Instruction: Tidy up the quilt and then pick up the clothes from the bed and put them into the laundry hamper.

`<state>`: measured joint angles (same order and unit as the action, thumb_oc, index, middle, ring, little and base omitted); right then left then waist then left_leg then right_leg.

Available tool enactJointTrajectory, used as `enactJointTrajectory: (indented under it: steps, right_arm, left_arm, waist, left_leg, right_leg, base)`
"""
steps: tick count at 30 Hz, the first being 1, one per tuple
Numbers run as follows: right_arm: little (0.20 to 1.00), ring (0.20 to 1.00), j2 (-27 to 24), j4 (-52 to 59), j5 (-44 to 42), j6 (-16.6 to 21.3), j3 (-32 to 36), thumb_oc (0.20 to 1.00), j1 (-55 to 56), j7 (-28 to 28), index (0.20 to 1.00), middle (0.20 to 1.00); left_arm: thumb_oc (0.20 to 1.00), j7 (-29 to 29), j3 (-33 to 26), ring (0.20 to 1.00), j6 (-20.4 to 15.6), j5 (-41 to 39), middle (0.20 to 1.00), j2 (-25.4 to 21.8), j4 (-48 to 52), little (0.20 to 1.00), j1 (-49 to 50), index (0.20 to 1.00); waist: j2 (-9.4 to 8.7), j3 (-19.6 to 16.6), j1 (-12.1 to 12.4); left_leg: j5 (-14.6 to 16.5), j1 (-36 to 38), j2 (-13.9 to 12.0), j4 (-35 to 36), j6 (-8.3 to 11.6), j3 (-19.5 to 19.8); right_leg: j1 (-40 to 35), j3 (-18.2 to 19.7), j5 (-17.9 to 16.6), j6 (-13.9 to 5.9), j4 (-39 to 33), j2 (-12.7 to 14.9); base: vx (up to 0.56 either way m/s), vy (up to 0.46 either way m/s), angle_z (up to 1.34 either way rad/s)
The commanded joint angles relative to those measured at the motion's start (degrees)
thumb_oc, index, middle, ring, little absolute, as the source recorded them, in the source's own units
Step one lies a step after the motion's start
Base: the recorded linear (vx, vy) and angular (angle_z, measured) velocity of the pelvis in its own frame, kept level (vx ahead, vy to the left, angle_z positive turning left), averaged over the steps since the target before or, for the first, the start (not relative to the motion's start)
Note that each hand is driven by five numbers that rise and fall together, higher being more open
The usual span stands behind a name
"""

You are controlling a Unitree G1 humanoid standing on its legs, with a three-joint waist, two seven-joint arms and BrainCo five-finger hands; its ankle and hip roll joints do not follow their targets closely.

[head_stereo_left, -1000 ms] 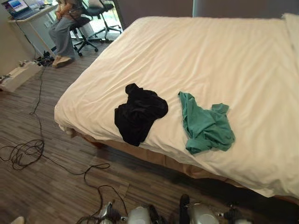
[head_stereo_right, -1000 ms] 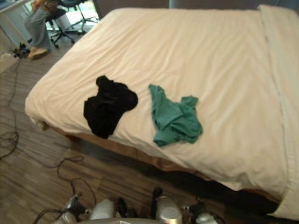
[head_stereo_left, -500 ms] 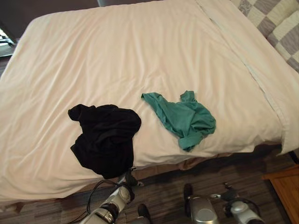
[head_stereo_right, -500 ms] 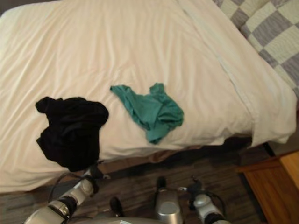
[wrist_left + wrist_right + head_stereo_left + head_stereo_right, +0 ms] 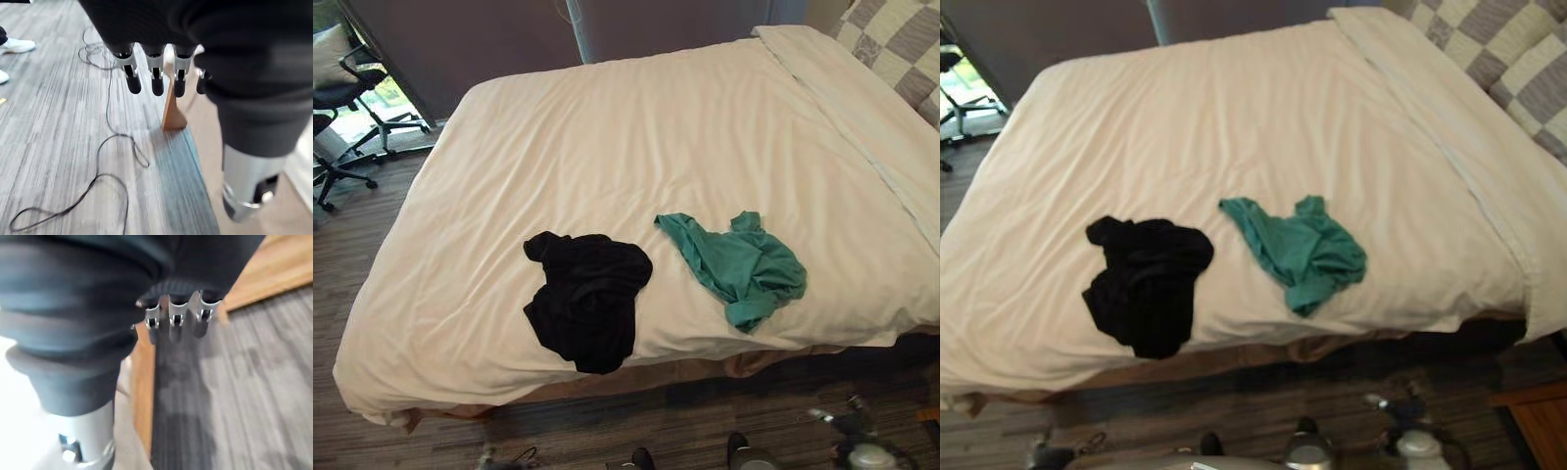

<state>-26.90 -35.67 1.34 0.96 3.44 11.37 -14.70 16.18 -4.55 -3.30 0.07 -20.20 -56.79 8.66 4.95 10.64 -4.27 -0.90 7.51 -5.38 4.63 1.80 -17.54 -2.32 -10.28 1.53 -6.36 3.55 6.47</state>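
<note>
Black garment [image 5: 586, 299] and green garment [image 5: 739, 265] on quilt [image 5: 636, 147]; left hand [image 5: 154, 73], right hand [image 5: 176, 316] (both relaxed, empty) hang apart.

Both eye views looked down from the head, set at the bed's [image 5: 607, 127] near edge, and faced its far edge. They shared the quilt [image 5: 1234, 127] and the floor strip [image 5: 636, 421] below. Each wrist view looked along its own hand, left [image 5: 154, 73] and right [image 5: 176, 316], close, at floorboards.
</note>
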Motion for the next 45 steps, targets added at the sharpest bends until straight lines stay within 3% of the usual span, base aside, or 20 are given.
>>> enactJointTrajectory:
  steps: [1, 2, 5, 11, 13, 16, 19, 20, 22, 23, 28, 34, 37, 42, 44, 45]
  right_arm:
    - [1.0, 1.0, -4.4, 7.3, 10.7, 6.8, 2.2, 1.0, -2.6, -3.2, 1.0, 1.0]
    - [1.0, 1.0, -4.4, 7.4, 10.7, 6.8, 2.2, 1.0, -2.5, -3.2, 1.0, 1.0]
    - [1.0, 1.0, -11.6, 15.9, 18.2, 7.2, 3.6, 1.0, -5.9, -5.5, 1.0, 1.0]
    - [1.0, 1.0, -16.4, 19.3, 19.5, 6.2, -1.7, 1.0, -18.5, -6.8, 1.0, 1.0]
    - [1.0, 1.0, -16.6, 20.5, 19.3, 5.9, -7.1, 1.0, -25.9, -6.2, 1.0, 1.0]
    - [1.0, 1.0, -16.0, 20.2, 19.0, 5.7, -10.1, 1.0, -29.4, -6.0, 1.0, 1.0]
    - [1.0, 1.0, -15.6, 21.8, 18.8, 5.7, -13.2, 1.0, -31.5, -4.9, 1.0, 1.0]
    - [1.0, 1.0, -15.7, 22.6, 19.0, 5.5, -14.0, 1.0, -31.8, -4.4, 1.0, 1.0]
    - [1.0, 1.0, -16.2, 22.5, 18.9, 5.4, -14.3, 1.0, -32.2, -4.1, 1.0, 1.0]
    - [1.0, 1.0, -17.1, 22.8, 19.2, 5.0, -14.3, 1.0, -32.9, -3.6, 1.0, 1.0]
    - [1.0, 1.0, -20.0, 22.5, 20.9, 4.8, -16.5, 1.0, -38.1, -2.5, 1.0, 1.0]
    - [1.0, 1.0, -21.8, 13.5, 21.1, 2.7, -25.1, 1.0, -54.0, -1.5, 1.0, 1.0]
    - [1.0, 1.0, -19.3, 7.3, 18.8, 2.6, -27.7, 1.0, -58.0, -0.6, 1.0, 1.0]
    - [1.0, 1.0, -10.2, -15.1, 11.4, 1.2, -31.1, 1.0, -63.5, 4.8, 1.0, 1.0]
    - [1.0, 1.0, -8.5, -18.4, 10.9, 0.8, -30.9, 1.0, -63.2, 5.6, 1.0, 1.0]
    - [0.435, 0.435, -7.3, -21.4, 11.1, 0.7, -31.3, 0.435, -62.8, 6.7, 0.435, 0.435]
  left_arm:
    - [1.0, 6.4, -3.4, 1.0, -9.9, 0.8, 1.0, -12.7, 14.4, 1.0, -7.4, 1.0]
    - [1.0, 6.4, -3.4, 1.0, -9.9, 0.8, 1.0, -12.7, 14.6, 1.0, -7.3, 1.0]
    - [1.0, 8.8, -3.7, 1.0, -12.8, 2.3, 1.0, -18.0, 28.8, 1.0, -12.7, 1.0]
    - [1.0, 7.3, 4.3, 1.0, -11.3, 4.6, 1.0, -20.7, 32.1, 1.0, -24.4, 1.0]
    - [1.0, 5.3, 10.9, 1.0, -8.6, 6.4, 1.0, -20.0, 28.8, 1.0, -31.7, 1.0]
    - [1.0, 4.8, 14.9, 1.0, -6.7, 8.2, 1.0, -19.2, 23.9, 1.0, -37.2, 1.0]
    - [1.0, 3.2, 20.8, 1.0, -3.1, 12.1, 1.0, -16.0, 11.5, 1.0, -44.3, 1.0]
    - [0.887, 2.1, 22.6, 0.887, -0.9, 14.2, 0.887, -13.0, 4.7, 0.887, -46.4, 0.887]
    - [0.2, 1.0, 23.6, 0.2, -0.2, 15.2, 0.2, -11.2, 2.3, 0.2, -46.7, 0.2]
    - [0.2, -0.9, 24.4, 0.2, 0.8, 18.1, 0.2, -9.6, -0.7, 0.2, -45.8, 0.2]
    - [0.2, -2.7, 22.9, 0.2, 1.2, 18.0, 0.2, -6.5, -4.3, 0.2, -40.9, 0.2]
    - [0.2, -3.7, 21.3, 0.2, -3.3, 11.0, 0.2, -5.4, 3.1, 0.2, -25.1, 0.2]
    - [0.2, -4.8, 20.8, 0.2, -4.3, 9.2, 0.2, -5.3, 4.7, 0.2, -20.8, 0.2]
    - [0.2, -9.5, 19.5, 0.2, -7.5, -3.2, 0.2, -5.1, 15.8, 0.2, -11.1, 0.2]
    - [0.2, -10.1, 19.6, 0.2, -7.7, -4.6, 0.2, -5.1, 18.2, 0.2, -10.3, 0.2]
    - [0.2, -10.9, 19.9, 0.2, -7.7, -5.2, 0.2, -5.1, 19.2, 0.2, -9.9, 0.2]
  waist:
    - [-5.8, 2.5, -0.7]
    - [-5.8, 2.3, -0.7]
    - [-5.24, 5.6, -1.0]
    - [-4.48, 8.9, -1.2]
    - [-4.65, 10.5, -1.7]
    - [-4.96, 11.4, -1.9]
    - [-5.89, 12.7, -2.5]
    - [-6.34, 13.3, -2.7]
    - [-6.49, 13.6, -2.6]
    - [-6.48, 13.9, -2.4]
    - [-6.32, 13.8, -1.1]
    - [-4.1, 13.2, 3.1]
    - [-3.42, 12.9, 3.9]
    - [-1.72, 12.2, 6.6]
    - [-1.52, 11.9, 6.9]
    - [-1.31, 11.9, 7.1]
  left_leg:
    - [3.3, 0.8, -1.7, -0.2, 4.8, -0.1]
    - [3.1, 0.6, -1.7, -0.1, 4.79, -0.1]
    - [3.1, -3.2, -2.1, -2.3, 4.99, 0.0]
    - [2.1, -8.7, -2.8, -4.6, 5.14, -1.1]
    - [2.1, -10.2, -3.2, -5.4, 5.15, -2.3]
    - [2.0, -11.0, -3.3, -5.6, 5.08, -3.0]
    - [1.9, -11.6, -3.5, -5.5, 4.96, -3.8]
    - [1.8, -11.6, -3.7, -5.5, 4.95, -4.0]
    - [1.9, -11.7, -3.7, -5.6, 4.92, -3.7]
    - [2.0, -11.4, -3.8, -5.7, 4.94, -3.6]
    - [2.2, -10.8, -3.6, -5.6, 4.92, -3.2]
    - [1.1, -11.2, -2.7, -4.2, 4.94, -1.5]
    - [0.6, -11.4, -2.6, -3.7, 4.96, -1.1]
    - [0.0, -10.8, -2.2, -2.4, 4.87, 0.6]
    - [0.0, -10.8, -2.0, -2.3, 4.74, 1.1]
    - [0.1, -10.5, -1.9, -2.3, 4.68, 1.4]
  right_leg:
    - [-2.2, -0.7, 0.1, -6.05, -5.0, 5.7]
    - [-1.9, -0.6, -0.1, -5.99, -5.0, 5.7]
    - [2.4, 0.0, 0.3, -6.05, -2.8, 6.4]
    - [9.1, 1.5, -0.4, -5.58, -0.4, 6.3]
    - [11.6, 2.3, -1.1, -5.67, -0.2, 6.0]
    - [13.0, 2.9, -1.6, -5.75, -0.2, 5.7]
    - [14.4, 3.2, -2.0, -5.9, -0.1, 5.5]
    - [14.7, 3.1, -2.0, -5.97, 0.2, 5.6]
    - [14.8, 2.9, -2.1, -5.91, 0.4, 5.7]
    - [14.5, 2.6, -1.9, -5.85, 0.7, 5.9]
    - [14.0, 2.1, -1.7, -5.68, 1.1, 6.3]
    - [13.8, 1.0, -1.7, -5.2, 0.8, 6.8]
    - [13.5, 0.4, -1.9, -5.0, 0.3, 6.9]
    - [11.5, -1.9, -1.6, -4.83, -0.2, 6.9]
    - [11.3, -2.3, -1.8, -4.79, -0.3, 7.0]
    - [10.6, -2.6, -1.6, -4.88, -0.3, 7.2]
  base:
    - [-0.06, -0.028, 0.27]
    - [-0.12, -0.009, 0.18]
    - [-0.17, 0.008, -0.03]
    - [-0.13, 0.01, -0.15]
    - [-0.09, 0.02, -0.25]
    - [-0.04, 0.017, -0.27]
    - [-0.04, -0.002, -0.28]
    - [-0.01, -0.009, -0.17]
    - [0.0, -0.013, -0.08]
    - [0.0, 0.0, 0.0]
    - [0.03, -0.017, 0.11]
    - [0.02, -0.024, 0.09]
    - [0.03, -0.016, 0.16]
    - [0.04, -0.006, 0.26]
    - [0.03, 0.014, 0.28]
    - [0.05, 0.05, 0.33]
